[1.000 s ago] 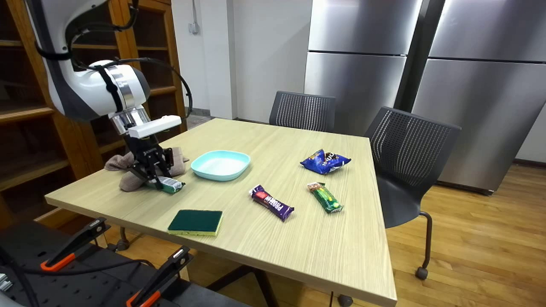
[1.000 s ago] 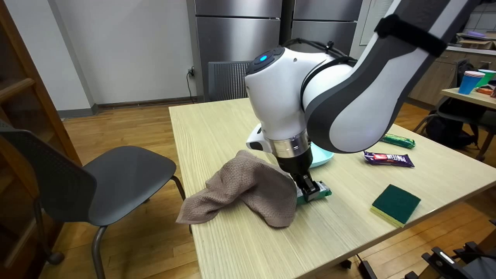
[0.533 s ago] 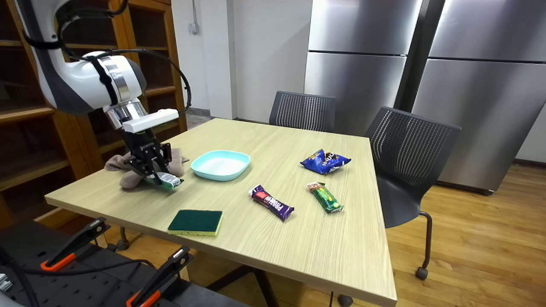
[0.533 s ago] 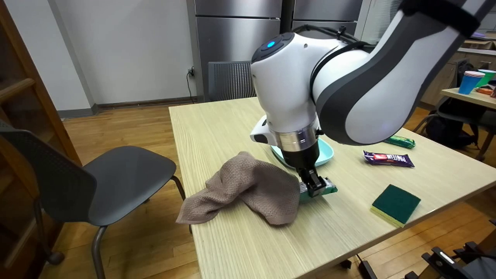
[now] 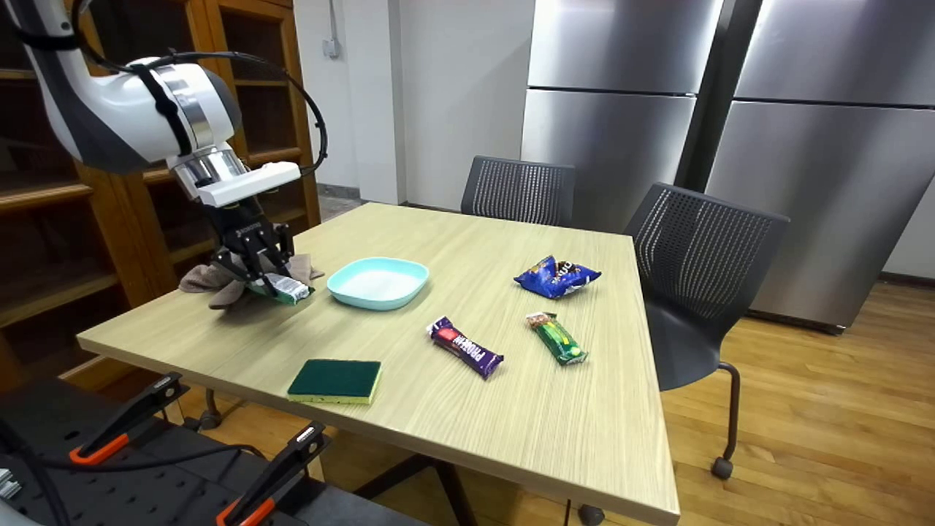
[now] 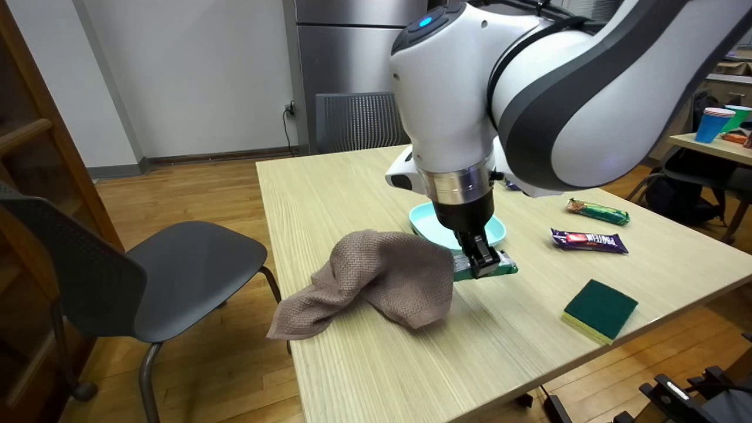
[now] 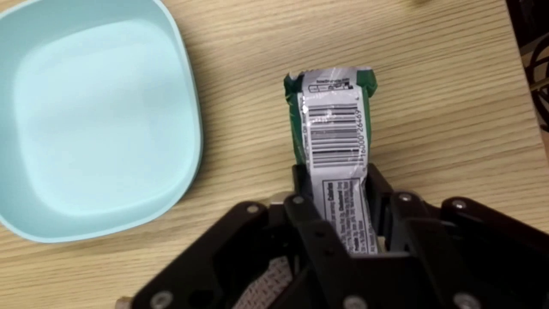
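Note:
A green snack bar, its white barcode side facing up, is clasped across its width by my gripper. The black fingers press on both long edges in the wrist view. In an exterior view the gripper points down and holds the bar a little above the table. A brown towel lies crumpled beside it and hides the bar's rear end; its edge by the bar looks raised. The light blue plate stands close by, apart from the bar.
On the table lie a green-and-yellow sponge, a purple protein bar, another green bar and a blue snack bag. Dark chairs stand at the table's edges, and a wooden cabinet rises behind the arm.
My gripper has risen with the green bar in its grasp, lifting it off the table. The towel's edge nearest the bar has come up with it. The other objects stayed put.

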You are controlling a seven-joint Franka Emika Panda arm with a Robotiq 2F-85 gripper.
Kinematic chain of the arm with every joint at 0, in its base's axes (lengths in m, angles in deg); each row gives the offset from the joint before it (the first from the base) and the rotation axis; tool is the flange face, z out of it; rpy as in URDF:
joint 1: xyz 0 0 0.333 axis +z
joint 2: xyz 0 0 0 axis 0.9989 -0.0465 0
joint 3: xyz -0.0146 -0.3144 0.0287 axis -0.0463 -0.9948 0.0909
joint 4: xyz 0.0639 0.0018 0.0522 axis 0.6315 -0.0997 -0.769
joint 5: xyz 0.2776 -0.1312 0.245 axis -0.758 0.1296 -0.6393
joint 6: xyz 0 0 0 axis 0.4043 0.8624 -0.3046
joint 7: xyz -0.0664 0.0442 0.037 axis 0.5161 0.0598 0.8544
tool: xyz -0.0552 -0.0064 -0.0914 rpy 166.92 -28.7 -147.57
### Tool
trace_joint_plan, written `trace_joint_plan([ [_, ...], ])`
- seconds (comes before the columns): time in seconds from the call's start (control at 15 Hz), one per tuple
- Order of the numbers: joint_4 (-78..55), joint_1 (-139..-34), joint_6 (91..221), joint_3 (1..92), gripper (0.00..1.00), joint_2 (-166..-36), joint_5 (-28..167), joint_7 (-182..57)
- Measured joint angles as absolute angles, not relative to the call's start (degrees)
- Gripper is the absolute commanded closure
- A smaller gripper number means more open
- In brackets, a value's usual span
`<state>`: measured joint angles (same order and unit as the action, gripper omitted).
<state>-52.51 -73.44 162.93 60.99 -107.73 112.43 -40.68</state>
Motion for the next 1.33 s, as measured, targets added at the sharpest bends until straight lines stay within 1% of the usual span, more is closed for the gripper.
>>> trace_joint_plan([
  [0.53,-49.8,-75.8,160.3,57.8,0.91,-104.9,111.7,-41.2],
  [1.07,-43.2,-80.1,159.6,55.7,0.91,-105.5,109.2,-39.6],
  [1.33,-40.2,-80.8,158.5,55.1,0.91,-108.0,106.8,-39.3],
])
